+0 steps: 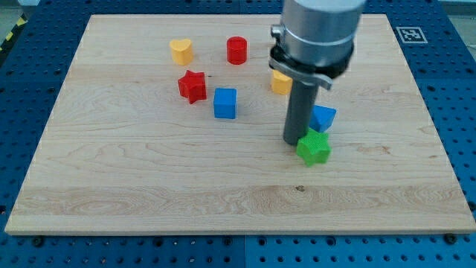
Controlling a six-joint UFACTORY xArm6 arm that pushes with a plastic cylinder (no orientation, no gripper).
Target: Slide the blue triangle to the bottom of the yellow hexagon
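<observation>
Presently my tip [294,141] touches ribbed green star [313,147]; blue triangle [323,117] just beside; grasps nothing.

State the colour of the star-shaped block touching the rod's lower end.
Green: the green star, beside my tip, camera view.

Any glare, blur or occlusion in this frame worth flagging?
Camera view: lighting is even and soft, no glare on the wooden board; shadows are faint and short. Blocks are sharp, e.g. the blue cube and red star. The arm's grey body fills the view's top and hides most of the yellow hexagon and part of the blue triangle. My tip sits beside the green star.
</observation>
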